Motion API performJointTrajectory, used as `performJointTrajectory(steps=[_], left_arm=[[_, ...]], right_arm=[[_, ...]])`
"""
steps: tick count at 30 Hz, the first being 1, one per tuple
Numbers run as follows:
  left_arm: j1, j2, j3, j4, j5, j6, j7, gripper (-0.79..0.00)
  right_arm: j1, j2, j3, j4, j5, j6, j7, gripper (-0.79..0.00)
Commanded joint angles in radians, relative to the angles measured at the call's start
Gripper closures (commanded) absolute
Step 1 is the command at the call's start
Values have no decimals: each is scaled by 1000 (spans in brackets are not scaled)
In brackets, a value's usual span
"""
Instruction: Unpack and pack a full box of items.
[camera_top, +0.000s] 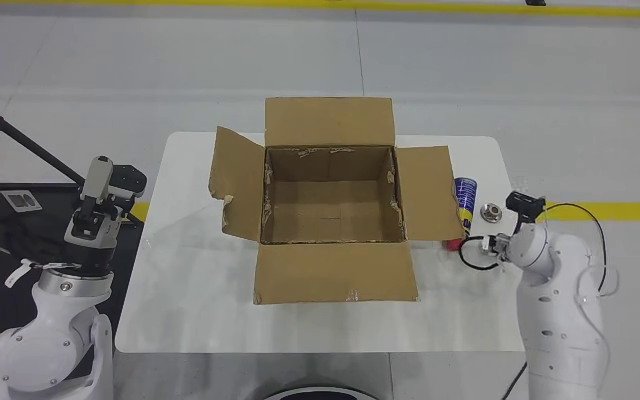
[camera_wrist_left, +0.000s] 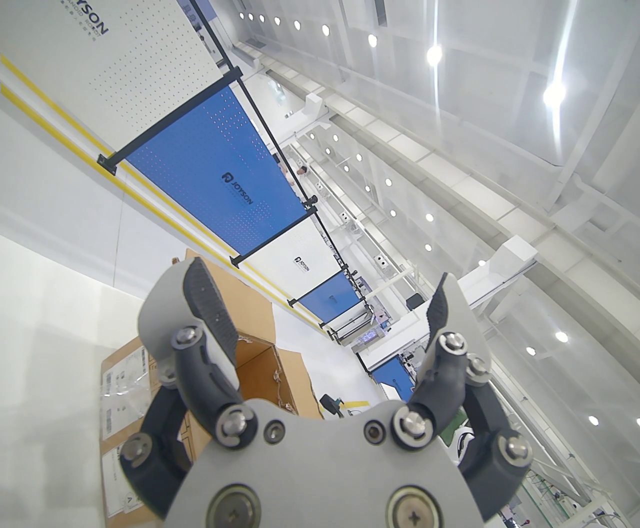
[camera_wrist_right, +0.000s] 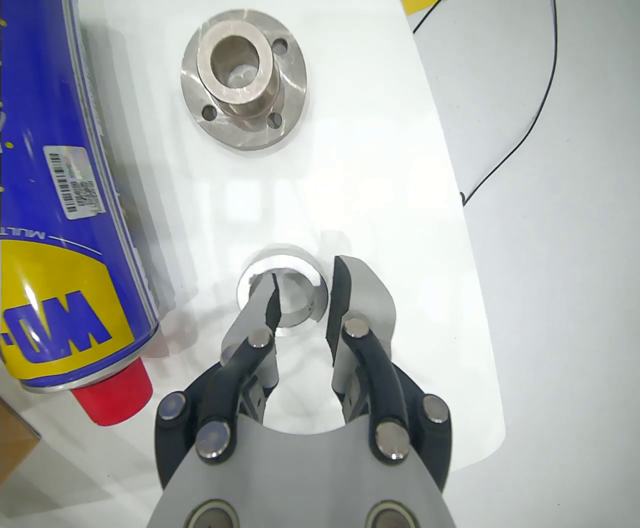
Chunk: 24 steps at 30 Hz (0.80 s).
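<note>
**A:** From the top, where do we stand?

**B:** The box (camera_top: 333, 205) sits mid-table (camera_top: 180, 300) with all four flaps spread and its floor bare. Just right of its right flap lies the spray can (camera_top: 465, 198), and the flange (camera_top: 490, 211) is right of that. The right gripper (camera_top: 488, 243) is down at the table, a little nearer than the flange. The left gripper (camera_top: 100, 182) hangs off the table's left edge.

**A:** And the left wrist view?

**B:** It points up toward the ceiling, fingers (camera_wrist_left: 210, 305) spread wide, holding nothing. The box is beyond it.

**A:** Right wrist?

**B:** The right gripper straddles the wall of a short metal ring (camera_wrist_right: 295, 257) standing on the table. One finger is inside the bore and the other just outside. There's a gap between the inner pad and the metal, so it's released, not pinching. The can lies to the ring's left with its red cap at the near end. The flange stands farther off, collar up.

**A:** Which step, then?

**B:** With the box empty and three items out, I'd judge the unpacking done and the ring just set down on the table. That said, the same pose would also suit taking hold.

**A:** Next move?

**B:** Probably lift up and away, empty. The ring stays on the table. The can is close and would roll if nudged.
</note>
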Motion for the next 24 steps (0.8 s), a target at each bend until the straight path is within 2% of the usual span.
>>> performJointTrajectory(steps=[1,5,8,11,17,20,24], left_arm=[[0,0,0,0,0,0,0,-785],[0,0,0,0,0,0,0,-785],[0,0,0,0,0,0,0,-785],[0,0,0,0,0,0,0,-785],[4,2,-3,-11,1,8,21,-785],[13,3,-11,-16,5,17,36,-785],[16,4,-12,-17,6,20,37,-785]], right_arm=[[-3,2,10,-32,0,5,2,-785],[4,0,36,-131,86,11,-32,-785],[18,-8,53,-203,269,-1,-108,-785],[35,-15,45,-212,428,-40,-172,-785],[122,-20,21,-41,650,-111,-195,-785],[170,-16,11,63,737,-174,-142,-785],[193,-12,-2,120,842,-264,-102,-785]])
